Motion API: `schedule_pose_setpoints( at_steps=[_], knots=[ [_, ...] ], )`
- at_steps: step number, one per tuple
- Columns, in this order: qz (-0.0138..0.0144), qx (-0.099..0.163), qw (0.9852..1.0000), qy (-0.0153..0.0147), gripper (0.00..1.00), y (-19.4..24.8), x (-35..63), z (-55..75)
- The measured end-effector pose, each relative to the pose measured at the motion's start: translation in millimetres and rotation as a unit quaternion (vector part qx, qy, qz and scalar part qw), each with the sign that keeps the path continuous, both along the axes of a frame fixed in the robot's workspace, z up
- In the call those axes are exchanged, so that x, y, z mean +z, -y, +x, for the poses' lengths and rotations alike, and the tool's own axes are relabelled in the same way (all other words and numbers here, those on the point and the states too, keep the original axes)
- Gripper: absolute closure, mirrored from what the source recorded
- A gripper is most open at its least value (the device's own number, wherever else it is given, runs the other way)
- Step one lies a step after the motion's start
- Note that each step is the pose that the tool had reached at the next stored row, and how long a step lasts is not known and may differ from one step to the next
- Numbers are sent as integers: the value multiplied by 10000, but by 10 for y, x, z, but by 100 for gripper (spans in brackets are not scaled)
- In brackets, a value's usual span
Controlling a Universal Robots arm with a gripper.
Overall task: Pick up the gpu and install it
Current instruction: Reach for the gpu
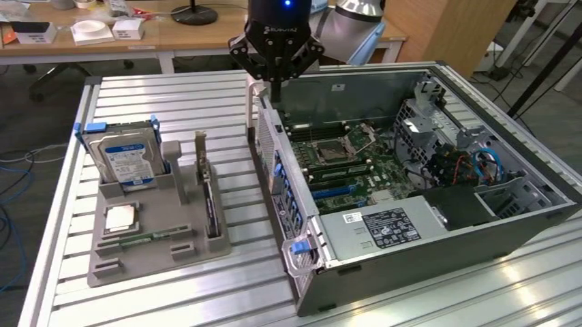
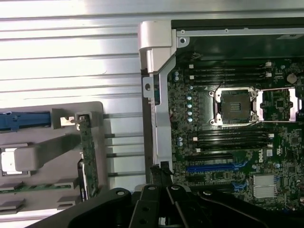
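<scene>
While hanging over the case [image 1: 437,262] wall nearest the holder [image 1: 146,262], with gripper [image 1: 272,87] closed all the way, grasps nothing. Has the gpu [image 1: 210,201] well apart, standing on its long edge in a slot of that grey holder, on the exterior view's left of the case, near the upright hard drive [image 1: 127,157]. Touches neither card nor motherboard [image 2: 213,156], seen below in the wrist view

Bare table strip [image 1: 241,204], tray [image 1: 150,262] and case [image 1: 437,266] flanking
</scene>
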State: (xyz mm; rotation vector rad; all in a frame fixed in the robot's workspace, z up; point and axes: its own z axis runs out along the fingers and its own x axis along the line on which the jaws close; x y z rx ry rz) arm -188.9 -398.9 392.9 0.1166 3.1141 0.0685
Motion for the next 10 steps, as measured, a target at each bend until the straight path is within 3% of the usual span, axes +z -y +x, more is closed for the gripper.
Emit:
schedule_pose_setpoints(
  at_steps=[10],
  knots=[
    [0,0,10000,0,89,0,-1,-94]
  ],
)
